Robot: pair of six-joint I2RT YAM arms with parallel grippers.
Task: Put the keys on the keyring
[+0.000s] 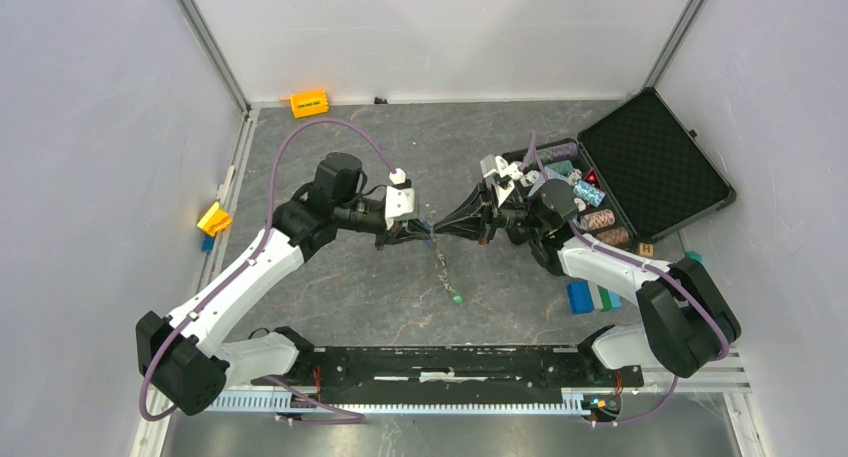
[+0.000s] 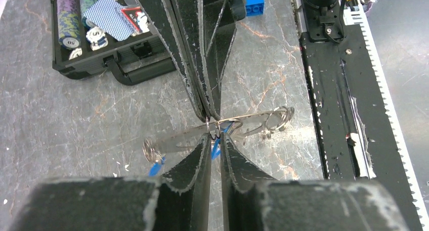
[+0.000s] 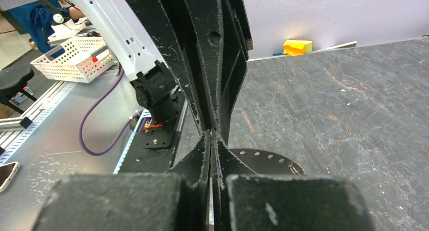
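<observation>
Green tag (image 1: 457,299): closest to the near edge of the table (image 1: 330,297), just past the near end of the keyring (image 1: 444,269). I cannot tell if it hangs from the ring or lies on the table. If it hangs, I think a jerk would make it swing.
Keyring: in the air above the middle of the table, between the two tools, seen almost edge-on. Nothing supports it from below.
Left tool (image 2: 216,139): fingers nearly together with only a thin slit. A thin metal ring sits at the fingertips. I cannot tell if it is pinched.
Risk at left tool: if the fingers catch only this thin ring, the key may twist, miss the keyring and drop.
Right tool (image 2: 209,117): fingers together, clamped on the thin wire of the keyring.
Risk at right tool: the grip is very small, so a push from the other side may turn the ring or pull it free.
Risk at tips: the tips almost touch, so a small error may knock them together.
Left arm: rises from the near left corner, forearm about level, pointing right.
Right arm: folded at the near right, pointing left.
Case (image 1: 655,167): far right, well apart.
</observation>
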